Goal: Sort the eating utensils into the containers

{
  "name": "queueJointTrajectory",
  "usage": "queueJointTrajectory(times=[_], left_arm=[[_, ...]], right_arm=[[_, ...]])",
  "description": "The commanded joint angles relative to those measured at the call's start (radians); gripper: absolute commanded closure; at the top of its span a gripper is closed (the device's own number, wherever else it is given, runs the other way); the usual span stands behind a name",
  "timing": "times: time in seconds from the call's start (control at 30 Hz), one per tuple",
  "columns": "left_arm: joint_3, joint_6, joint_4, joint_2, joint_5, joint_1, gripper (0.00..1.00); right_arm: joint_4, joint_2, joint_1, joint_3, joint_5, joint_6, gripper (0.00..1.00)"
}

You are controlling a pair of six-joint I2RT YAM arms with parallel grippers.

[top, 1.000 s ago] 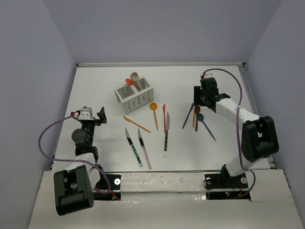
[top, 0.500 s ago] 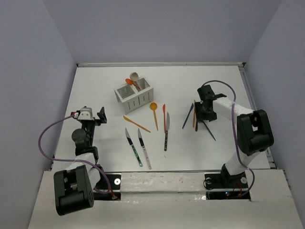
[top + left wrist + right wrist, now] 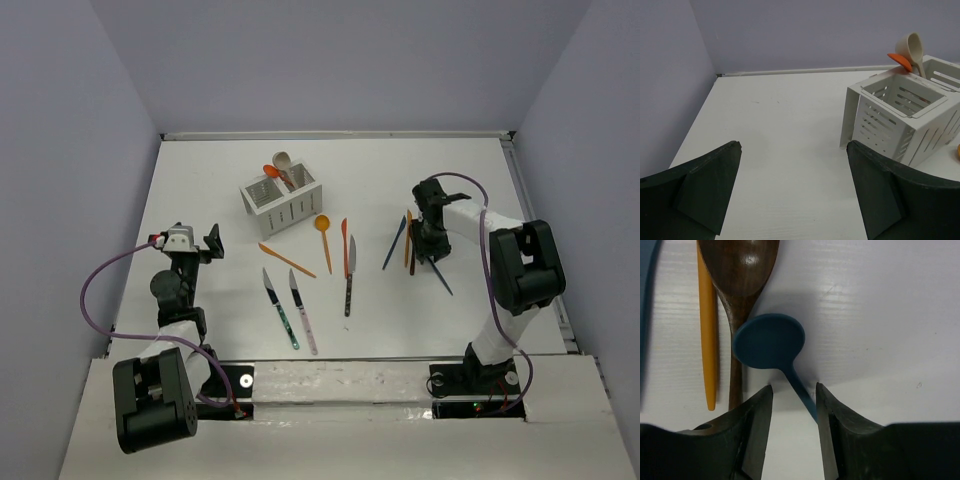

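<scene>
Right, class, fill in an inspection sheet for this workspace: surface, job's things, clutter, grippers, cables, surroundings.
Surface: white table, utensils lying loose.
Job's things: caddy holds beige spoon and orange spoon; blue spoon against brown spoon.
Clutter: nothing seen.
Grippers: right gripper open, fingers straddling blue spoon's handle; left gripper open, empty.
Cables: purple cable at each arm.
Surroundings: lilac walls.
</scene>
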Motion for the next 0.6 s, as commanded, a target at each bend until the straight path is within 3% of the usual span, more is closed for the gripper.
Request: queueJointTrajectory(times=[0.0,0.2,0.3,0.47,0.57], left_arm=[[-0.131,0.023,0.33,-0.028,0.005,0.005,0.01],[-0.132,0.023,0.328,-0.036,0.008,0.005,0.01],[-0.132,0.023,0.328,-0.037,0.008,0.005,0.01],[-0.134,0.023,0.33,-0.037,0.008,0.005,0.01],[-0.131,0.023,0.328,-0.032,0.006,0.005,0.01]], right_arm=[[-0.017,0.042,-0.012,0.026,-0.044,-0.033,0.65],[-0.018,0.035,-0.012,0.025,-0.032,-0.034,0.95],[-0.02,0.018,-0.012,0.021,-0.021,-0.03,1.0],[-0.046,-0.028,-0.012,0.041,0.034,-0.005,1.0],[-0.044,-0.14,-0.002,0.101,0.065,0.029,1.0]])
